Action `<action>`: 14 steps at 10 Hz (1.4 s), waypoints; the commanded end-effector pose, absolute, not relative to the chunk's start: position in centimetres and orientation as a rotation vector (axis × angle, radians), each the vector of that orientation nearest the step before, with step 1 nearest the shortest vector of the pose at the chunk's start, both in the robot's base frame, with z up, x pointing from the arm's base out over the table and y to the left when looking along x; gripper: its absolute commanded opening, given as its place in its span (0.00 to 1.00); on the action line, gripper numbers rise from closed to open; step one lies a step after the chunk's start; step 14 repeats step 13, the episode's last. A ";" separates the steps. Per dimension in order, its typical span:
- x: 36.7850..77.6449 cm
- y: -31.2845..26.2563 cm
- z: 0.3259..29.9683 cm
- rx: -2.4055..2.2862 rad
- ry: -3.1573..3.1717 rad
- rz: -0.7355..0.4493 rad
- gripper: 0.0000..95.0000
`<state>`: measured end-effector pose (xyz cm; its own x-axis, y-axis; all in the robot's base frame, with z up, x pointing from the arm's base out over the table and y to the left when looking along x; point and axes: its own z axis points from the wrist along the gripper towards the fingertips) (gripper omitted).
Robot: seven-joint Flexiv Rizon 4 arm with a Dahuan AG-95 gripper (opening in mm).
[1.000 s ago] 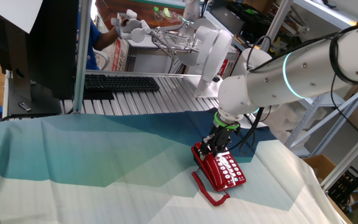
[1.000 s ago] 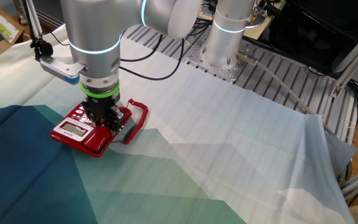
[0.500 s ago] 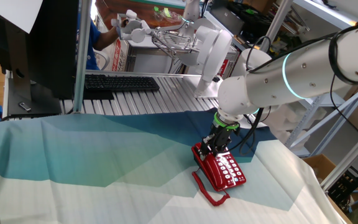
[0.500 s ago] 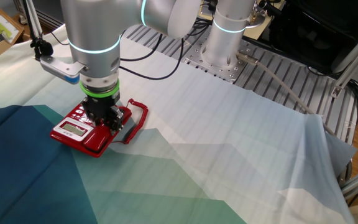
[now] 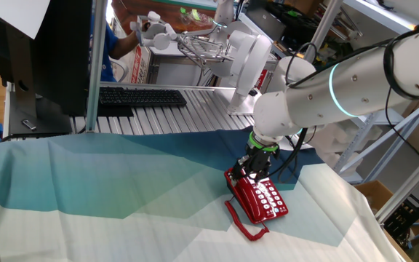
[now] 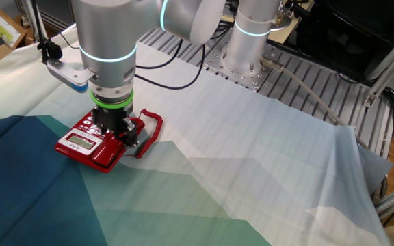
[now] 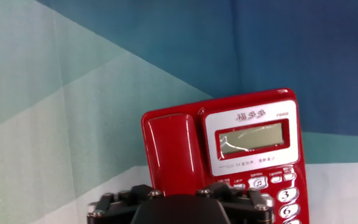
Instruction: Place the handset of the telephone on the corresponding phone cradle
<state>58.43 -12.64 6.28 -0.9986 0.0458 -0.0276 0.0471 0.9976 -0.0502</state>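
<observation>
Red handset (image 7: 174, 149) lies in the phone cradle (image 7: 149, 152) of the telephone (image 7: 252, 144).
From the end effector (image 7: 179, 208), its long axis runs toward twelve o'clock; whether the jaws stand apart cannot be told.

Telephone (image 7: 247, 149), hand view: white round buttons at lower right read "3" and "6". Dark grey characters above the display panel (image 7: 252, 138) and small print below it are too small to read.
</observation>
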 end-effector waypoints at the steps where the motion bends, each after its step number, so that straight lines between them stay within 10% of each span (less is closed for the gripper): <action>1: 58.2 -12.8 8.2 0.083 3.196 -0.085 0.80; 2: 57.8 -13.0 9.8 0.099 3.266 -0.090 0.80; 3: 57.0 -13.5 11.8 0.150 3.310 -0.093 0.60; 14: 50.7 -19.0 19.2 0.420 3.511 -0.166 0.60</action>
